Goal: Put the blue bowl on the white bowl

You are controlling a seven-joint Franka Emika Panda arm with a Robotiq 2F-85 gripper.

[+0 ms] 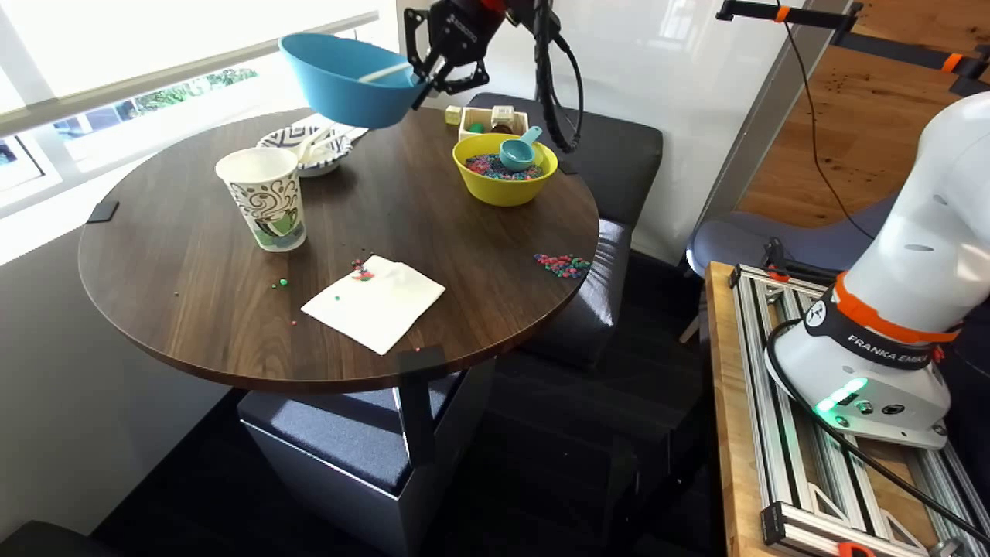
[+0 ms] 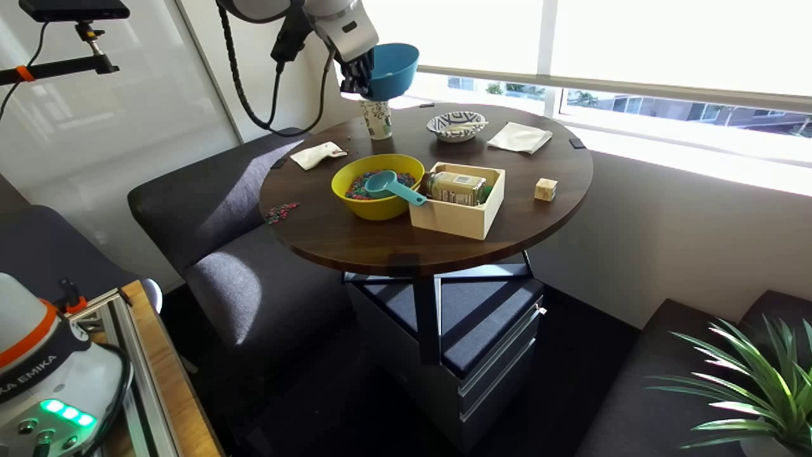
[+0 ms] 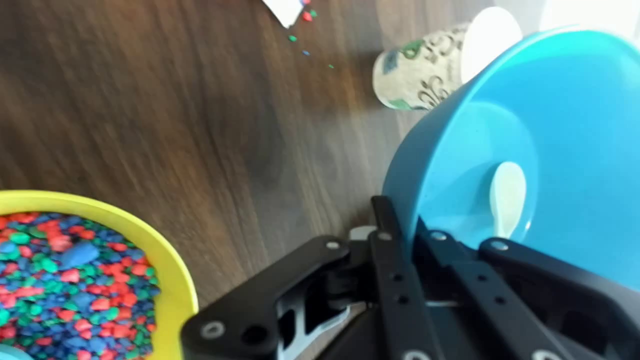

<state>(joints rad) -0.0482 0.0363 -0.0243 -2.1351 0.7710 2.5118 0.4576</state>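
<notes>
The blue bowl (image 1: 352, 93) is held in the air above the table, with its rim tilted. It also shows in an exterior view (image 2: 393, 76) and in the wrist view (image 3: 575, 135), where a white spoon (image 3: 509, 192) lies inside it. My gripper (image 3: 401, 212) is shut on the bowl's wall, one finger outside and one inside. The white bowl (image 1: 329, 164), with dark patterning and pale utensils in it, stands on the table. In an exterior view the blue bowl appears left of and higher than the white bowl (image 2: 438, 129). The wrist view does not clearly show the white bowl.
A paper cup (image 1: 267, 201) stands near the white bowl. A yellow bowl (image 2: 379, 211) of coloured bits holds a turquoise scoop (image 2: 399, 187). Beside it is a wooden box (image 2: 447, 219). A wooden cube (image 2: 545, 190) and a napkin (image 1: 375, 305) lie on the table.
</notes>
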